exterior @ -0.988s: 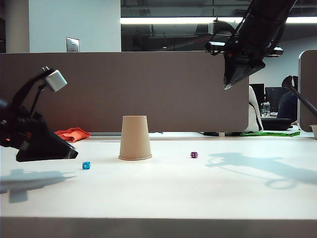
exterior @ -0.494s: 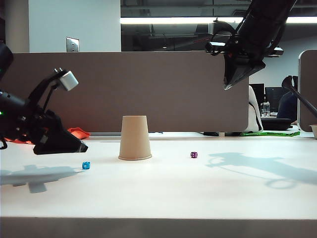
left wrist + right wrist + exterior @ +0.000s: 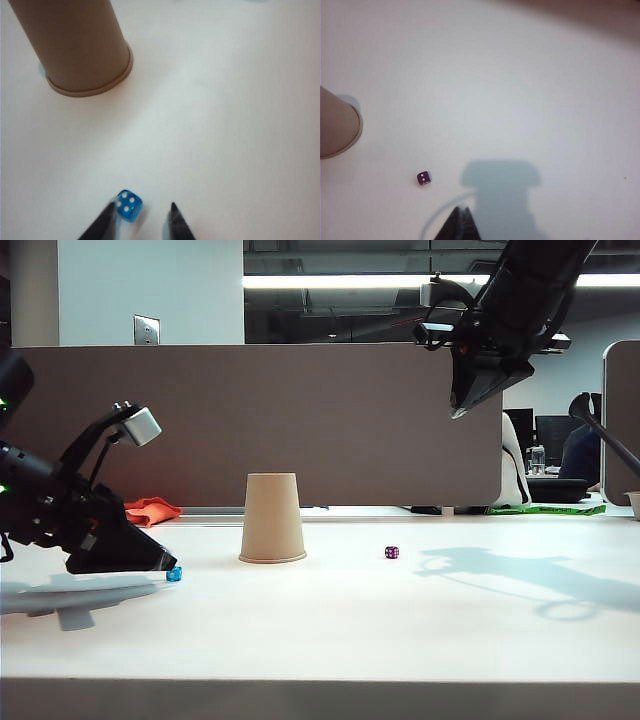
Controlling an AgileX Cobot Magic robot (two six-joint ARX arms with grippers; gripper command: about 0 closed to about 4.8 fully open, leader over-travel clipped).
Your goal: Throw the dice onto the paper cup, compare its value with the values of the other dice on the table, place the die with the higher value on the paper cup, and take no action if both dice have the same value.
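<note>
Cup [image 3: 337, 125] whole; both grippers' [image 3: 142, 217] [image 3: 461, 212] bodies seen.

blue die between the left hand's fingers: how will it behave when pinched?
The light blue die is tiny and looks like hard, glossy plastic, so it is probably stiff, light and a bit slippery. It lies off-centre in the open left hand, against one finger, so it may skid or twist as the fingers close. Flat faces make rolling away unlikely.

Office: cubicle partition [image 3: 300, 420], monitors [image 3: 550, 435], ceiling strip-lights [image 3: 340, 281].
</note>
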